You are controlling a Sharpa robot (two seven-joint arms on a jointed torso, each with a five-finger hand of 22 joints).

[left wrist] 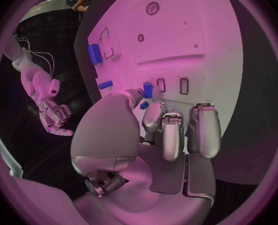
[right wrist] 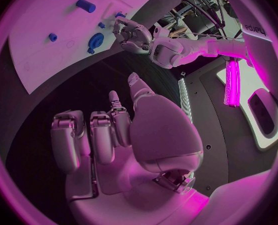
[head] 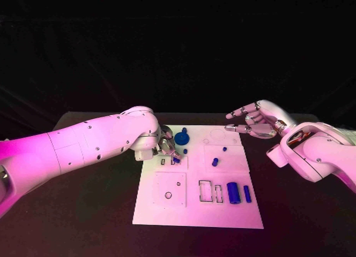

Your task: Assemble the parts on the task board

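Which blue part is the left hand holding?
The small blue part pinched in the left hand, by the two small slots; the others lie loose on the board.

Left hand (head: pixel 164 145) on a blue part (head: pixel 176 159) at the task board (head: pixel 186 214); right hand (head: pixel 254 121) aloft, fingers apart.

Dim room, pink light overhead, black backdrop, wrist views bent (fisheye), dark-rimmed

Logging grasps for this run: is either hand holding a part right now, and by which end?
The left hand pinches a small blue part by its upper end over the task board. The right hand holds nothing.
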